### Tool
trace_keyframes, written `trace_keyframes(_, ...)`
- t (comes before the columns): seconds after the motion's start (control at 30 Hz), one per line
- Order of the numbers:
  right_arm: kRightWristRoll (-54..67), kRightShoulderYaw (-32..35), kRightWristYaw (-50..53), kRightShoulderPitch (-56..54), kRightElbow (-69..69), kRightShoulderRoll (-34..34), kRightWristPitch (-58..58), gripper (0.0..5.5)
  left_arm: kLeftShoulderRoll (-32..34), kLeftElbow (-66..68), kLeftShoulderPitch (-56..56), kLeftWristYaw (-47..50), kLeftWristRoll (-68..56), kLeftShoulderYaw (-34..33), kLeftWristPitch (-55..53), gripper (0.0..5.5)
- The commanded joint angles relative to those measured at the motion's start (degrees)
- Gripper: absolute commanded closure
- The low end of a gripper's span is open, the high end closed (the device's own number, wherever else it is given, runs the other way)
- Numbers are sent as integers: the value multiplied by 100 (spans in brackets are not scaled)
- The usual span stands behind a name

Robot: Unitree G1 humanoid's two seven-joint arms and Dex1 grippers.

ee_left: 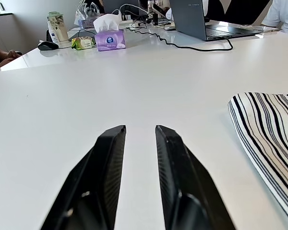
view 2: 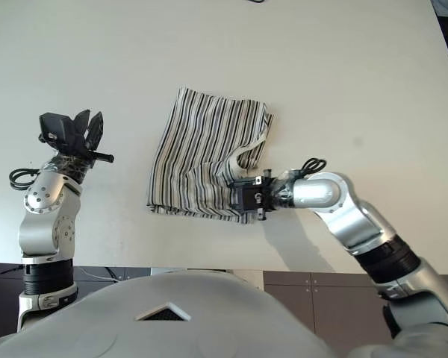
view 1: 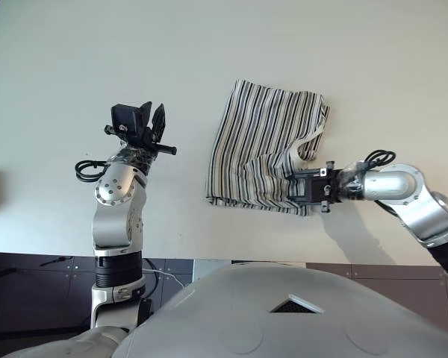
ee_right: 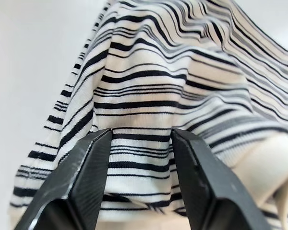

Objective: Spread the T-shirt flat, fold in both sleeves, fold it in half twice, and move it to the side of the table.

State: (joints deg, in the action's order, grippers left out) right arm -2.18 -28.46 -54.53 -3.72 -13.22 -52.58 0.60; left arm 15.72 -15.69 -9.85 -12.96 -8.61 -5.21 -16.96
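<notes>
Now your right end effector straddles the near right corner of the folded black-and-cream striped cotton T-shirt, fingers spread.
Pinch only the top layer and dragging across the white bench could unfold it; your left end effector hovers spread, well apart.

Cream T-shirt with black stripes on white table

The left arm and right arm were silver-grey metal with rounded joint housings and black bands. Small screws ringed the left arm's round joint cap. The left gripper and right gripper each had two black, finely ribbed, tapering fingers. A black cable looped just behind the left gripper, and a second cable curled from the right arm.
</notes>
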Motion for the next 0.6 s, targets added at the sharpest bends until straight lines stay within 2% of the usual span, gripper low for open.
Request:
trace_keyframes(0.03,-129,221,-330,156,124,-348,103,327,85,66,-61,-144,185,206,170,437)
trace_keyframes(0.27,878,1537,-582,846,-972,-832,720,327,210,64,-214,-400,395,392,467,437)
trace_keyframes(0.37,1229,1868,-519,369,-1066,-531,993,327,218,148,-182,-400,504,430,619,437)
trace_keyframes(0.4,1185,1846,-362,27,-928,-274,1029,327,224,159,-175,-425,509,424,650,437)
trace_keyframes(0.5,492,1129,54,-655,-44,612,946,327,224,202,-135,-512,557,551,727,437)
trace_keyframes(0.57,-15,778,136,-305,285,592,586,327,221,195,-67,-573,560,649,718,437)
trace_keyframes(0.6,-14,859,119,68,129,426,518,327,209,151,-108,-579,532,644,709,437)
